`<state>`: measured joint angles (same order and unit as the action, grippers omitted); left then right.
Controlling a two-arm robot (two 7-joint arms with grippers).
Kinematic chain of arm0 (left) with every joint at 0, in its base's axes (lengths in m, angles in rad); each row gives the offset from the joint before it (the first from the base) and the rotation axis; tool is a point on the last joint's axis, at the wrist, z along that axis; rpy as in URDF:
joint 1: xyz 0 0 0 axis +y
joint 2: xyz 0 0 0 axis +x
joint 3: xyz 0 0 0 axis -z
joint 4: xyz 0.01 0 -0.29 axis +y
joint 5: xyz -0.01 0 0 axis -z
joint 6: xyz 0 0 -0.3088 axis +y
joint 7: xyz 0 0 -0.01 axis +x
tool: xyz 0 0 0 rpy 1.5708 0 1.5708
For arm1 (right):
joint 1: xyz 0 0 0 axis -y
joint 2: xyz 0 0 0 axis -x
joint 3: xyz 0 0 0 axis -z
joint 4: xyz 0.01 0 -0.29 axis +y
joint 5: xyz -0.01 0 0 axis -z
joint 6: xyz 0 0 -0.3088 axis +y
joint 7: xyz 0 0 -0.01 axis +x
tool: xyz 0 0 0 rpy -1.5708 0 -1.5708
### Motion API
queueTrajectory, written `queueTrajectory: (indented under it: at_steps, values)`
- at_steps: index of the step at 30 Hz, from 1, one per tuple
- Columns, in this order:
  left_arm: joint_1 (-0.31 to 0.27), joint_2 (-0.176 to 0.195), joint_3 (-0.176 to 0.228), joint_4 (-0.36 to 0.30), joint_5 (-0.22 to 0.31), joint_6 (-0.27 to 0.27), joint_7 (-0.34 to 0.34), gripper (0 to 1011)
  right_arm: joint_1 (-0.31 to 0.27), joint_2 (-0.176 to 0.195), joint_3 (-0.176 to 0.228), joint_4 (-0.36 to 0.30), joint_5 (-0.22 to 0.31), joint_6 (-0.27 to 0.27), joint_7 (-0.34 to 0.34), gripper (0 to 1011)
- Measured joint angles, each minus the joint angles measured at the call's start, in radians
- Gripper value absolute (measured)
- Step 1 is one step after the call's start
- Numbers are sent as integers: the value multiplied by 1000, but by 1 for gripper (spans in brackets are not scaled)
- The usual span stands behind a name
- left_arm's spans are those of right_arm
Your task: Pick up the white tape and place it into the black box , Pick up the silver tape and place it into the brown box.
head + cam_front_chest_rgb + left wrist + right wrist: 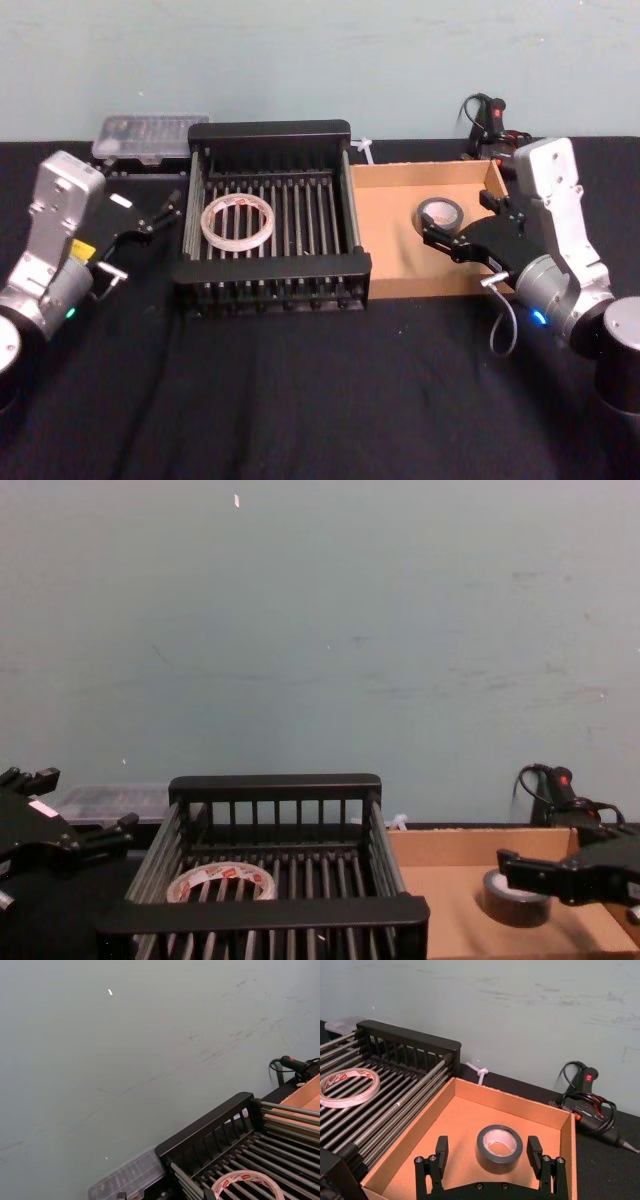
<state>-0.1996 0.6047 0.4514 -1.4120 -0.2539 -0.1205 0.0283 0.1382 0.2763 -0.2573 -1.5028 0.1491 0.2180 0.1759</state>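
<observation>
- Inside the black box (270, 268), the white tape (238, 220) lies flat on the slats; that half looks done.
- Right of the black box, the silver tape (499, 1148) sits in the brown box (546, 1118); this half looks done too.
- Right hand (491, 1154) hovers spread around the silver tape; left hand (161, 210), spread, waits left of the black box.

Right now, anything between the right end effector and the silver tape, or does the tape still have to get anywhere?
Nothing visible in the way. The right end effector is open, its fingers either side of the silver tape, which already lies flat on the floor of the brown box.
</observation>
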Motion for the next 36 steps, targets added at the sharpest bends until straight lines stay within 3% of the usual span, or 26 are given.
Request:
queueTrajectory:
  at_steps: [18,25,36]
  values:
    - [0,0,0,0,0,0,0,1001,-138,-26,69,-73,-27,-139,-19,1002]
    - [0,0,0,0,0,0,0,1001,-191,-37,78,-82,-79,-232,-41,1002]
    - [0,0,0,0,0,0,0,1001,-230,-63,103,-80,-99,-284,-38,1002]
